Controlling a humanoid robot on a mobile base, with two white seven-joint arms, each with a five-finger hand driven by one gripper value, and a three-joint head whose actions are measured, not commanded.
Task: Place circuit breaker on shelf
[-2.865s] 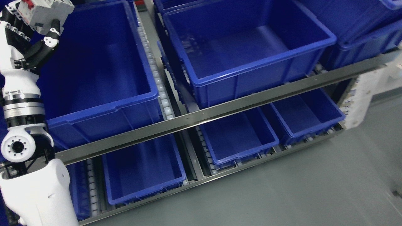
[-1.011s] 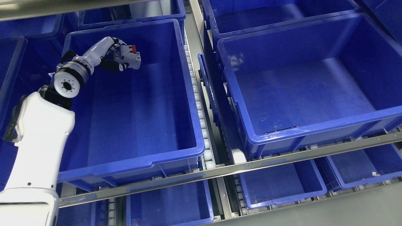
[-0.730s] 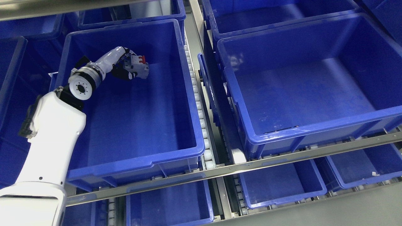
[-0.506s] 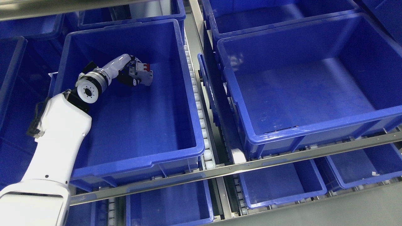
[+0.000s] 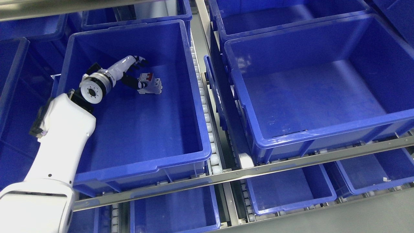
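The circuit breaker [image 5: 150,86], white-grey with red switches, lies on the floor of the large blue bin [image 5: 194,97] on the left of the shelf. My left hand [image 5: 136,72] reaches into that bin from the lower left, just left of the breaker. Its fingers are spread: the upper ones point away above the breaker, and the thumb [image 5: 132,83] ends right beside it. Nothing is held in the hand. My right arm does not show.
A second large blue bin [image 5: 323,132] stands to the right, across a roller track [image 5: 207,123]. More blue bins sit behind and on the lower level [image 5: 291,194]. A metal rail [image 5: 245,173] runs along the shelf's front edge.
The camera shifted early on. Since then my left hand carried the breaker rightward and down into the left bin, then let go. The breaker now lies on the bin floor and the fingers have spread.
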